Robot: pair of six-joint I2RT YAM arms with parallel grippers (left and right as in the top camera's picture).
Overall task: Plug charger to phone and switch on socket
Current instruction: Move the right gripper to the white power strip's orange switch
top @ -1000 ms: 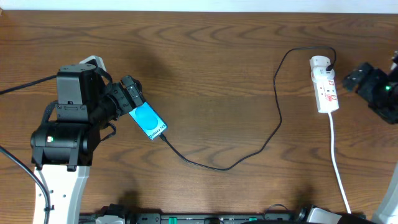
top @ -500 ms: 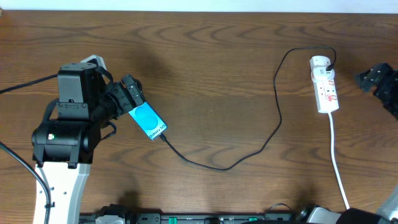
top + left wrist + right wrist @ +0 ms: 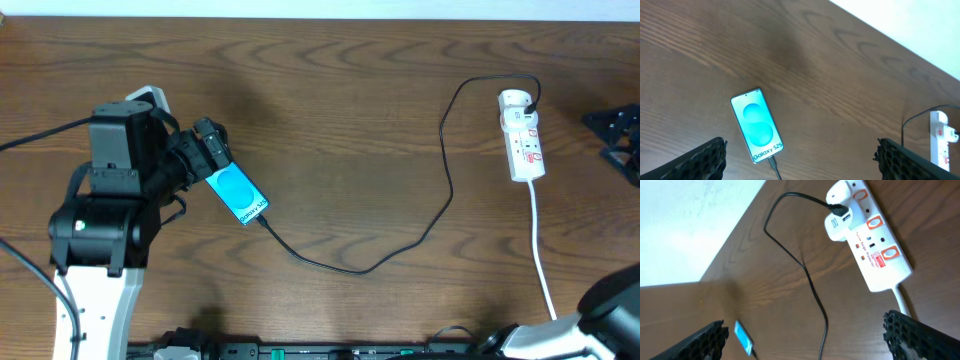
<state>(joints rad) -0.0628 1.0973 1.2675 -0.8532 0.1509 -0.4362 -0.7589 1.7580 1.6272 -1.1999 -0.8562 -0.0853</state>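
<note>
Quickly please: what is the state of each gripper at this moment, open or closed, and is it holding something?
Left gripper: open, holding nothing.
Right gripper: open, holding nothing.

Dark brown wood-grain table (image 3: pixel 350 100), phone (image 3: pixel 238 194) at nine o'clock glowing cyan-blue with a paler oval and dark lettering, black cable (image 3: pixel 440 215), white power strip (image 3: pixel 522 140) at three o'clock with red markings, white cord (image 3: pixel 540 260), robot arm (image 3: pixel 115 160) at eight o'clock black over white.

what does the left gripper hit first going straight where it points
Most likely the phone, lying off-centre between the fingers of the open left gripper; depth is unclear, so perhaps bare table beside it.
</note>
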